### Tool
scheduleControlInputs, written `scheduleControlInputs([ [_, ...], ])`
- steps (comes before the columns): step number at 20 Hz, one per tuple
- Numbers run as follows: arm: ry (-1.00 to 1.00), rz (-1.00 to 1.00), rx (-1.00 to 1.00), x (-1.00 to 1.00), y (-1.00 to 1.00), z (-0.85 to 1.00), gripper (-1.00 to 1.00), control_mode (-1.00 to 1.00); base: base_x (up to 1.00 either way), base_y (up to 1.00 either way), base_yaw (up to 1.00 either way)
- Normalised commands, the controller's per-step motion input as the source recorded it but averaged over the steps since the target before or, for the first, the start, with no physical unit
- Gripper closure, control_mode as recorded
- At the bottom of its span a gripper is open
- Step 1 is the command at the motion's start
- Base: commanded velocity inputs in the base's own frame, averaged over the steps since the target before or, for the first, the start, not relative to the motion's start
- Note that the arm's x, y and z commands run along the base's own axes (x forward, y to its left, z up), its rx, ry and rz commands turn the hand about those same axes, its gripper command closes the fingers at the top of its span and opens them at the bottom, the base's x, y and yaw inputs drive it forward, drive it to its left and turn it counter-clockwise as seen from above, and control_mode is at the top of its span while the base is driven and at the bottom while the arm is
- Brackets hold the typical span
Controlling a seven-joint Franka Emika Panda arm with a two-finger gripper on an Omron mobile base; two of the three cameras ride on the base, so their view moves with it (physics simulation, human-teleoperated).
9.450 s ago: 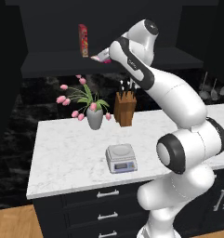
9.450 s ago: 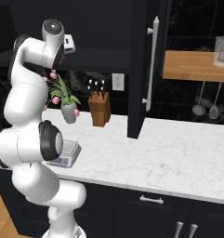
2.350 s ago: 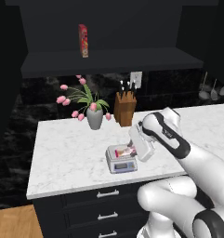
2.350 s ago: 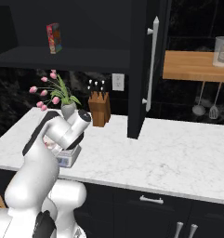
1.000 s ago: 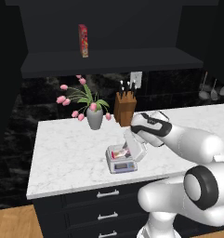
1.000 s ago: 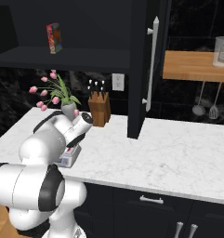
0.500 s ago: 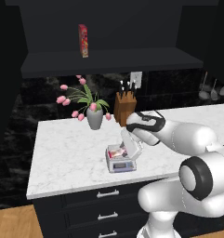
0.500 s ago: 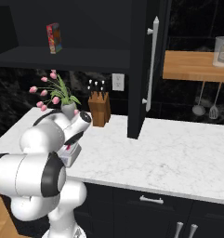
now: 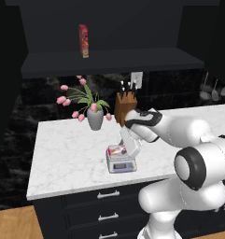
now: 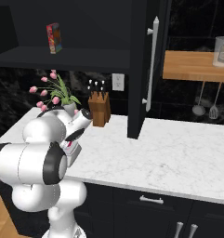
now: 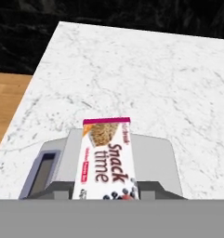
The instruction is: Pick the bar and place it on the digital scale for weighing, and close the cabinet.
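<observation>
While clenched on the flat glossy bar point(image 11: 106, 160), hand point(image 9: 124, 148) over square scale point(image 11: 153, 158).

The counter point(image 9: 67, 154) looks like polished white marble with grey veins — smooth, faintly glossy. The scale point(image 11: 150, 158) has a matt silver, metal-looking platform on a pale grey plastic body. The bar point(image 11: 106, 160) is a smooth printed wrapper, white with a magenta edge. The knife block point(image 9: 125, 108) and the shelf point(image 10: 197, 67) look like wood — as does the floor point(image 11: 9, 102). The cabinet point(image 10: 139, 69) is matt black, its handle point(image 10: 152, 62) brushed metal.
</observation>
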Motion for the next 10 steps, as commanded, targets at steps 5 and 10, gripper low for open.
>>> scheduleControlInputs([
  [5, 0.0, 0.0, 0.0, 0.02, 0.0, -0.08, -1.0, -1.0, 0.0, 0.0, 0.0],
  [10, 0.0, 0.0, 0.0, -0.08, 0.0, -0.01, -1.0, -1.0, 0.0, 0.0, 0.0],
])
